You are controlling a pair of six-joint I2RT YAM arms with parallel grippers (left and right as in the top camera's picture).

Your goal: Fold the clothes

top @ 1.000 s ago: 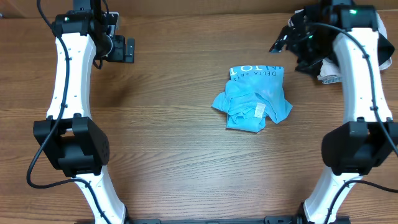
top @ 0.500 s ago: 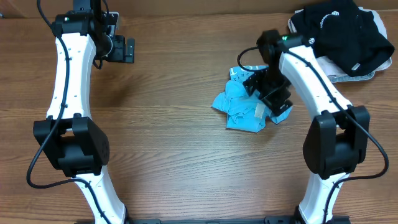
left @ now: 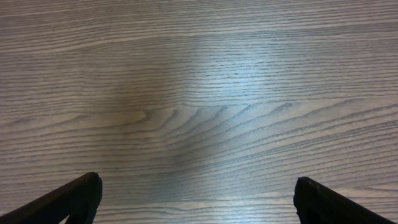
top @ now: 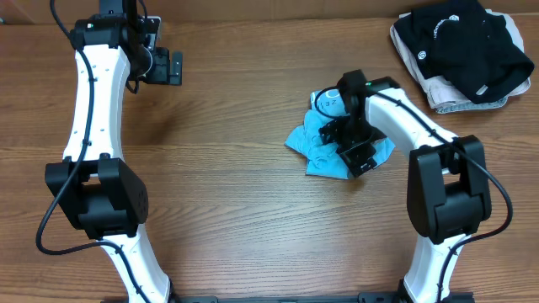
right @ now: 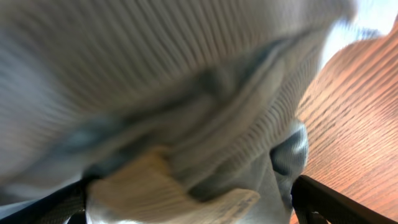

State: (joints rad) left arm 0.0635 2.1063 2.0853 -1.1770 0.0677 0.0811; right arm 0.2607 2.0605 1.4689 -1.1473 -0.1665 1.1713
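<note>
The light sky-blue T-shirt [top: 313, 143] lies crumpled in a heap right of the table's middle, with white lettering showing at its far edge. My right gripper [top: 358, 151] is down on the heap's right half. In the right wrist view the shirt's blurred ribbed fabric [right: 186, 93] fills the frame, and my right gripper [right: 189, 193] has its jaws spread wide with cloth bunched between them. My left gripper [top: 173, 67] hangs at the far left of the table, well away from the shirt. In the left wrist view my left gripper [left: 198, 186] is open and empty over bare wood.
A black garment with white round logos [top: 459, 42] lies on a beige-white folded garment [top: 446, 97] at the back right corner. The table is brown wood [top: 219, 194].
My right arm has swung from the back right pile to the blue shirt and come down onto it. The black garment now lies uncovered. The left arm has not moved.
</note>
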